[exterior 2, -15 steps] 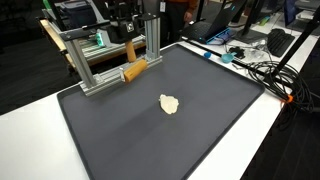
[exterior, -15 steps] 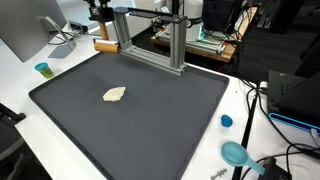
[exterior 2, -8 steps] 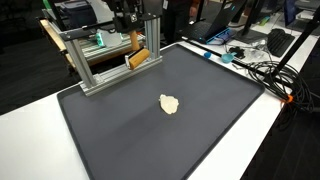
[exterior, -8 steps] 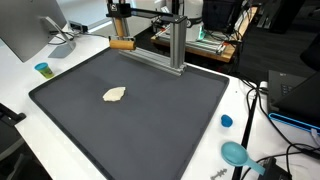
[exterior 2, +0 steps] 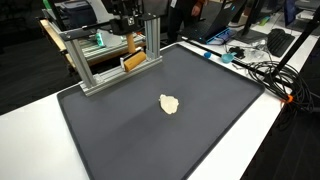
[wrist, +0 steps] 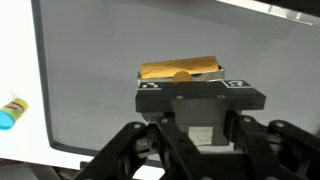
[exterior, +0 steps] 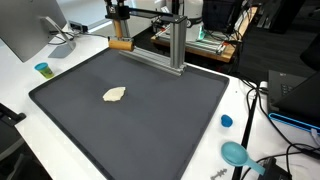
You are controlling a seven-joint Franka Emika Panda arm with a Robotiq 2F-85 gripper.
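**Roller in the grip, not yet set down**

The gripper (wrist: 193,86) has its jaws closed on a tan wooden roller (wrist: 180,69). The wrist view shows the roller's barrel lying crosswise beyond the two fingers, over the grey surface of the mat (exterior: 150,115). In both exterior views the roller (exterior: 122,43) (exterior 2: 134,60) hangs under the gripper at the far edge of the mat, just beside the aluminium frame (exterior: 176,40). From one side it sits slightly tilted. It looks to be clear of the mat, though the pictures do not show the gap plainly.

So the pick-up appears done: the roller is secured and carried by the arm. The release is what remains, since the roller rests on nothing and the fingers have not opened.

A pale crumpled scrap (exterior: 115,95) (exterior 2: 170,103) lies alone near the middle of the mat, well apart from the gripper and untouched. A small blue cup (exterior: 42,69) stands off the mat on the white table.
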